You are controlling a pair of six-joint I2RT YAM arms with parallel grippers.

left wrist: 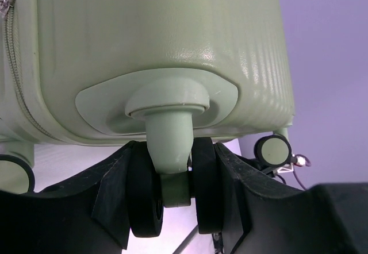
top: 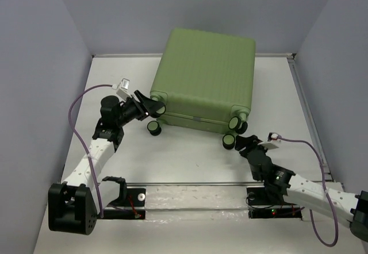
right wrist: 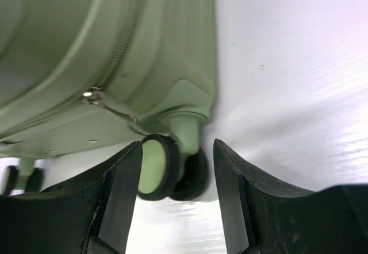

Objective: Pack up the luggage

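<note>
Showed a white tabletop [top: 190, 165] with grey walls around it. Found the luggage [top: 204, 76], the largest item by far, lying flat and zipped shut at the far middle of that tabletop. Light green and ribbed, with the wheeled end turned toward the arm bases. Came in from the near left with the left arm [top: 92, 156], and from the near right with the right arm [top: 313, 193]. Had the left jaws clamped on the left-corner caster [left wrist: 169, 145], black pads pressed against both outer faces of its twin black wheels, pale green stem standing between them. Kept the right jaws spread apart just short of the right-corner caster [right wrist: 155, 168], nothing gripped. Caught a small silvery zipper pull [right wrist: 109, 107] just above that caster.
</note>
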